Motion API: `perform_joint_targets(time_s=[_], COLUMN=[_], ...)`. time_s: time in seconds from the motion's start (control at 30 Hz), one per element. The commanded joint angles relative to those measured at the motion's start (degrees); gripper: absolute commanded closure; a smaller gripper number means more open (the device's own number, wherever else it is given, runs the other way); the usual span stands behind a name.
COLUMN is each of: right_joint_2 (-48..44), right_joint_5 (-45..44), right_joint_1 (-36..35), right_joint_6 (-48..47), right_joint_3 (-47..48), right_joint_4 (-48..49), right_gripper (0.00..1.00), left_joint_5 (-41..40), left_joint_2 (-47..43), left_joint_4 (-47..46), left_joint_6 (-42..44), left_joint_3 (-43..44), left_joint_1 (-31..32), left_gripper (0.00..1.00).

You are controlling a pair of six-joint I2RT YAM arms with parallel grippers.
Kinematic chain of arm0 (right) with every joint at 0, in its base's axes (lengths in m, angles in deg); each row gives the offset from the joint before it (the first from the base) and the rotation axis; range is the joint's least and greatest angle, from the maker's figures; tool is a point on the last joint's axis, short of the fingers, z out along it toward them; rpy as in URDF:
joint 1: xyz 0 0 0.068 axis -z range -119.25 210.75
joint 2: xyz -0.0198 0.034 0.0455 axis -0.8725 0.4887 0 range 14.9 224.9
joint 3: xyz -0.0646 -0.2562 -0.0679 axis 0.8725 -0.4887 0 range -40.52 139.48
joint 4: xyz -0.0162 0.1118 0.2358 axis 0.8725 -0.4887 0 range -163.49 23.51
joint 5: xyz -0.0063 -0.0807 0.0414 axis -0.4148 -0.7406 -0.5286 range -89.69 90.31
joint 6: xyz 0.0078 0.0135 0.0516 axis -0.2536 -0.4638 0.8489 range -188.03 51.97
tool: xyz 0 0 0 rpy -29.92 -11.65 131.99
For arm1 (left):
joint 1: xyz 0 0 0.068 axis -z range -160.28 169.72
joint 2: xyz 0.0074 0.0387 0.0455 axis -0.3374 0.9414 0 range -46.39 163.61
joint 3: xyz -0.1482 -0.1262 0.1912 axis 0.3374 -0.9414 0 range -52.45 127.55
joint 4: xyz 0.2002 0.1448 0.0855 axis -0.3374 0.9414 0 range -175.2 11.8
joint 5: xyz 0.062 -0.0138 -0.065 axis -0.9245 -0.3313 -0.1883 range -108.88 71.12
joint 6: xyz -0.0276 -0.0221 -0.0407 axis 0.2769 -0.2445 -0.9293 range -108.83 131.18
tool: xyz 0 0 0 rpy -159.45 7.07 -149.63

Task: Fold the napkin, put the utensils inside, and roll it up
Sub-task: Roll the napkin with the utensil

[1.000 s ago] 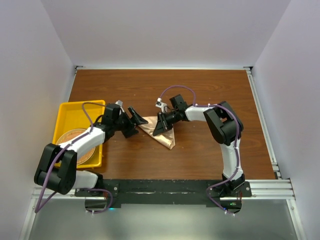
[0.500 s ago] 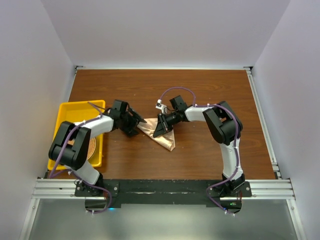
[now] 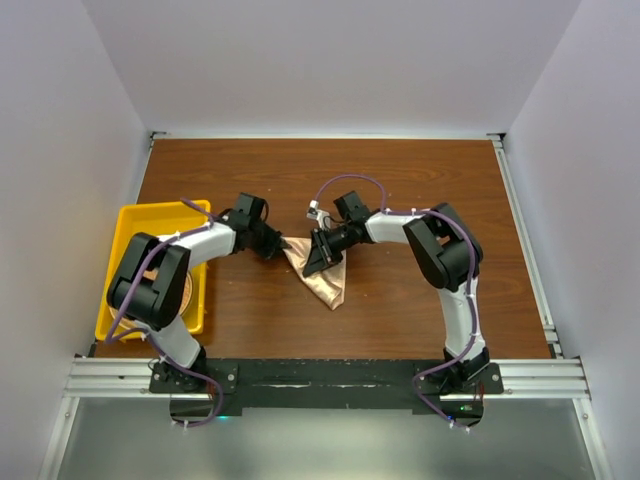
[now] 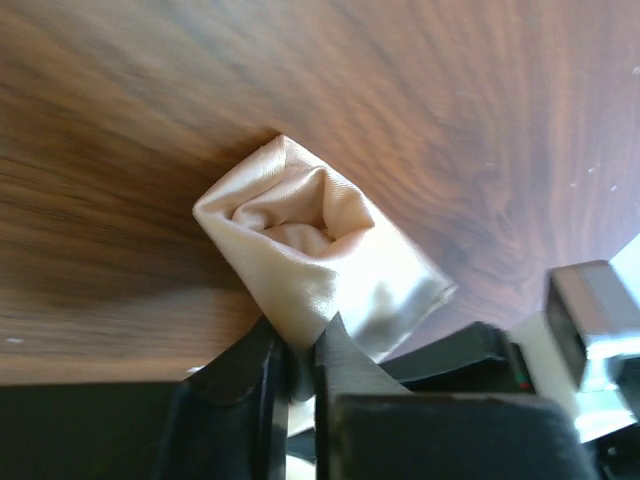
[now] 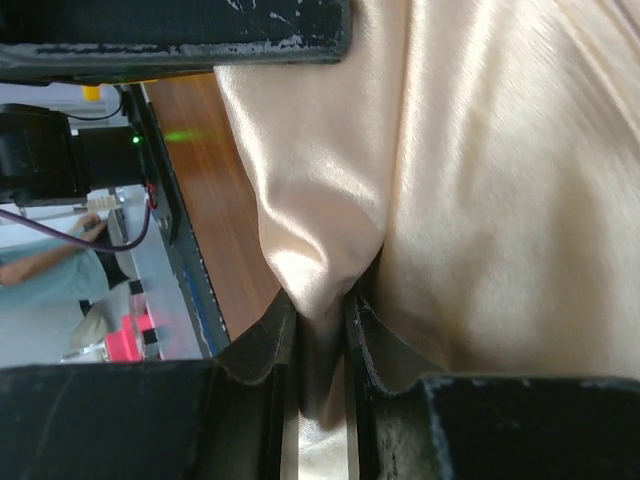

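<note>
The peach-orange napkin [image 3: 323, 281] lies rolled into a short bundle on the middle of the brown table. My left gripper [image 3: 282, 246] is at the bundle's upper left end. In the left wrist view the left gripper [image 4: 300, 342] is shut on a fold of the napkin [image 4: 310, 240], whose rolled end gapes open toward the camera. My right gripper [image 3: 318, 258] comes in from the right onto the roll's upper part. In the right wrist view the right gripper [image 5: 320, 312] is shut on a pinched ridge of the napkin [image 5: 480, 180]. The utensils are hidden.
A yellow tray [image 3: 140, 222] stands at the table's left edge, with a round wicker mat [image 3: 194, 297] in it, mostly covered by my left arm. The black base rail [image 3: 320, 375] runs along the near edge. White walls enclose the table.
My left gripper has come down onto the napkin's left end and closed on it. The napkin has shifted slightly left. The right gripper has kept its grip.
</note>
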Motion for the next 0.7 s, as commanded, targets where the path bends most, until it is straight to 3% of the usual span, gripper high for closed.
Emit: perform_joint_targets(time_s=[0.0, 0.13, 0.27, 0.37, 0.53, 0.67], right_joint_2=[1.61, -0.67, -4.54, -8.05, -14.63, -18.25], right_joint_5=[-11.54, -16.72, -26.80, -34.45, -45.72, -51.53], right_joint_1=[-1.39, -3.32, -5.25, -7.71, -12.98, -17.03], right_joint_6=[-4.47, -6.04, -8.59, -10.53, -9.84, -5.97], right_joint_3=[1.38, 2.61, 5.60, 7.62, 7.63, 3.41], right_joint_4=[-8.07, -11.23, -18.07, -21.95, -23.37, -16.81], right_gripper=[0.95, 0.84, 0.58, 0.45, 0.30, 0.24], left_joint_5=[-7.88, -7.79, -7.88, -7.88, -7.88, -7.88], left_joint_2=[1.97, 3.64, 4.96, 5.92, 6.28, 6.11], left_joint_4=[9.75, 16.60, 20.66, 22.85, 24.88, 25.23], left_joint_6=[5.78, 7.27, 7.98, 8.33, 7.72, 6.93], left_joint_3=[2.51, 5.85, 8.14, 9.37, 10.17, 10.17], left_joint_1=[0.18, 0.53, 1.85, 2.73, 3.87, 4.31], left_gripper=[1.00, 1.00, 1.00, 1.00, 1.00, 1.00])
